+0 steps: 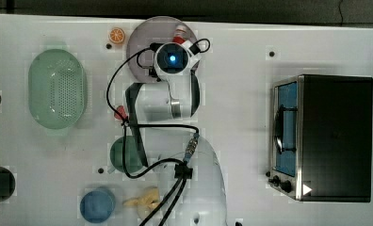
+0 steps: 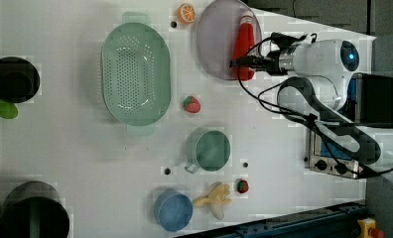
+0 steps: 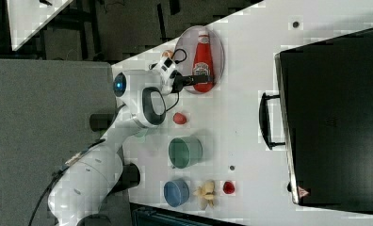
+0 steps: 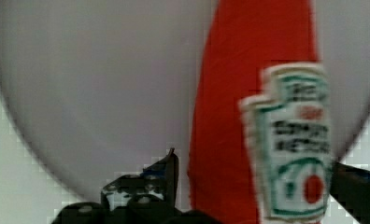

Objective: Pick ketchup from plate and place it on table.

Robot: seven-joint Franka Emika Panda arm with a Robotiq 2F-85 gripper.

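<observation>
Currently the ketchup, a slim red bottle with a white cap and a green-edged label, lies flat on the plate. The gripper stands wide open, one finger on each side of the bottle's lower body; contact cannot be confirmed. Beyond the plate rim beside the fingers, bare table is available.

green basket, strawberry, green cup, blue bowl, toaster oven
</observation>
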